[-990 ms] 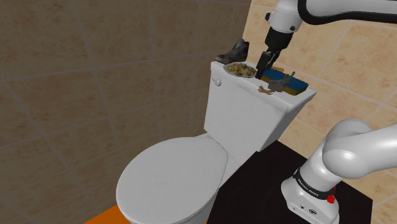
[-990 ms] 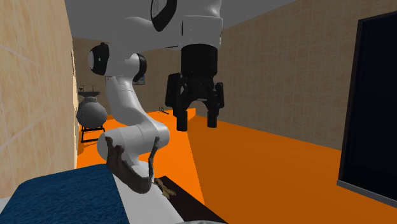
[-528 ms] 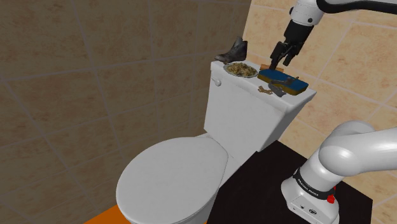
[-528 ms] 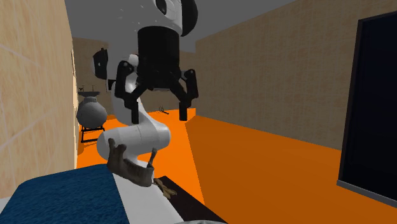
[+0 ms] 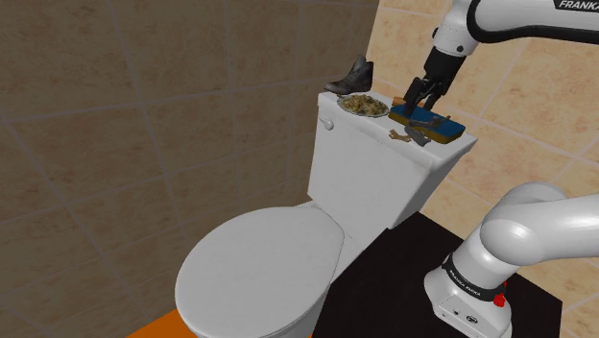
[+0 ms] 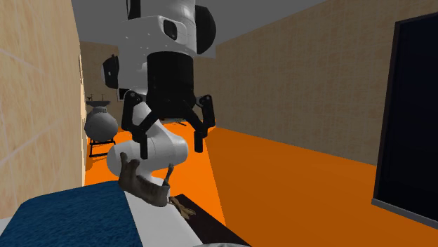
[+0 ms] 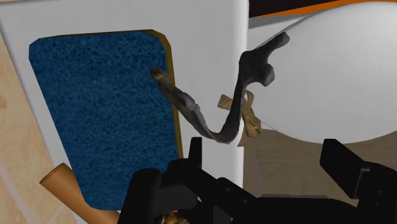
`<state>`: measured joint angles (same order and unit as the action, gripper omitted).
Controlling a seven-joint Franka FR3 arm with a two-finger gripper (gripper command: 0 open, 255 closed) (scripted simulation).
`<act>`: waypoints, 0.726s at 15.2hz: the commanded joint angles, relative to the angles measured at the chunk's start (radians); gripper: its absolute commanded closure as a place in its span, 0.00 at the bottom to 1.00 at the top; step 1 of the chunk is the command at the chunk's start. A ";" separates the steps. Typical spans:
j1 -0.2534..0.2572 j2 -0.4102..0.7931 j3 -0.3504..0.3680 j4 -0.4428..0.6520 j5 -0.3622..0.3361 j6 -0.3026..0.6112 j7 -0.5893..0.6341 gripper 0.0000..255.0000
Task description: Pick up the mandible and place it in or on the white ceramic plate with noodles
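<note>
— White toilet (image 5: 259, 269), seat cover down. Its tank lid (image 5: 376, 146) carries everything. Biggest thing up there?

— Blue pad (image 7: 102, 114), flat, at the end of the tank lid toward the shoulder view's right. A plate (image 5: 363, 106) of brownish noodles sits at the other end, near a dark boot (image 5: 351, 77). Pad and plate are apart.

— Gripper?

— The gripper (image 6: 167, 144) hangs over the pad's edge, pointing down. Its fingers (image 6: 200, 137) are spread wide, with nothing between them and touching nothing.

— And the jawbone?

— The mandible (image 7: 197, 114) is dark and U-shaped, at the pad's edge, partly on the pad. In the second exterior view it sits below the gripper with clear air between them.

— Which way does it lie from the fingers?

— Straight down, but off-centre. From the wrist, the bend of the U is close to one finger, not midway between the two. One branch runs away from the gripper along the pad's edge. The other reaches toward the tank lid's rim.

— So the next move?

— My guess is a small sideways shift to bring one branch between the fingers, then a descent.

— Anything smaller?

— A tan bow-shaped bit (image 7: 247, 119) just beside the bend. Cannot tell if they touch, and it could get caught in the grip.
</note>
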<state>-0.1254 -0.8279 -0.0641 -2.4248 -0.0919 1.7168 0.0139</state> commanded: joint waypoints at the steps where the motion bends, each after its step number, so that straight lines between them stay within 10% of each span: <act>1: 0.000 -0.002 -0.001 -0.011 -0.001 0.010 0.000 0.00; 7: 0.000 -0.001 -0.001 -0.011 -0.001 0.010 0.000 0.00; 8: 0.000 -0.001 -0.001 -0.011 -0.001 0.010 0.000 1.00; 11: 0.000 -0.001 -0.001 -0.011 -0.001 0.010 0.000 1.00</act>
<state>-0.1259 -0.8294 -0.0653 -2.4354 -0.0927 1.7265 0.0138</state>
